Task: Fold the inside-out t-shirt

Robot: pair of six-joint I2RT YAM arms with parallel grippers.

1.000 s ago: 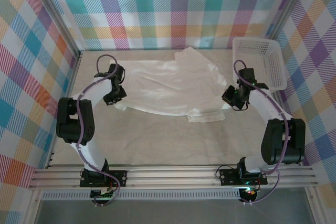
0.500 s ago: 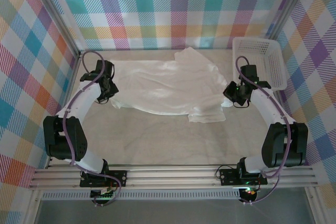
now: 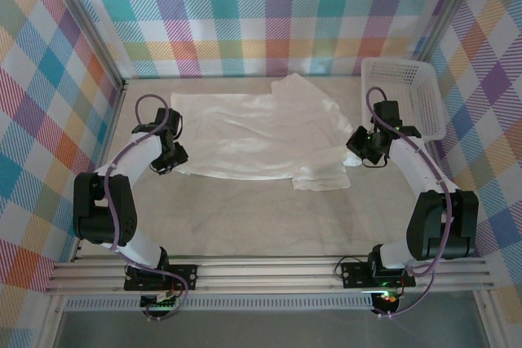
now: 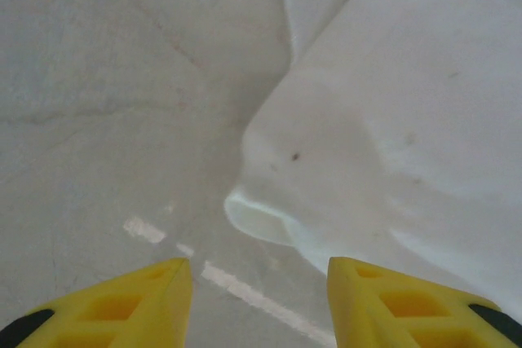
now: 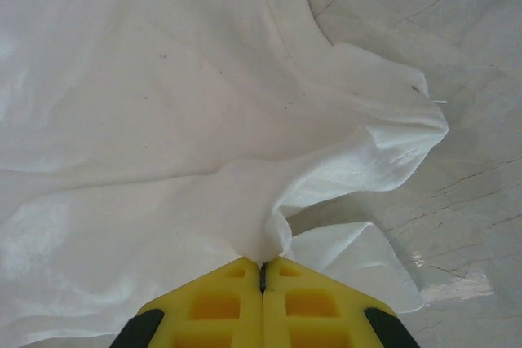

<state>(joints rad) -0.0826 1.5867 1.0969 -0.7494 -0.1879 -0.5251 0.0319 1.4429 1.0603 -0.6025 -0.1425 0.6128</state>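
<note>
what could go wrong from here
1. The right jaws pinch only a small tuft of the t-shirt while the left jaws stand open over its edge; a pull may drag the whole shirt or slip off.
2. The bunched cloth near the right arm may crease into the fold.
3. The basket sits close to the right arm; a swing might knock it.

We found the inside-out t-shirt [image 3: 261,132] spread over the far half of the table [image 3: 245,218], between the two arms. The mesh basket [image 3: 431,112] stood in the far right corner, just right of the shirt. The left gripper [image 3: 173,162] sat at the shirt's near left edge, and the right gripper [image 3: 360,151] at its right edge.
</note>
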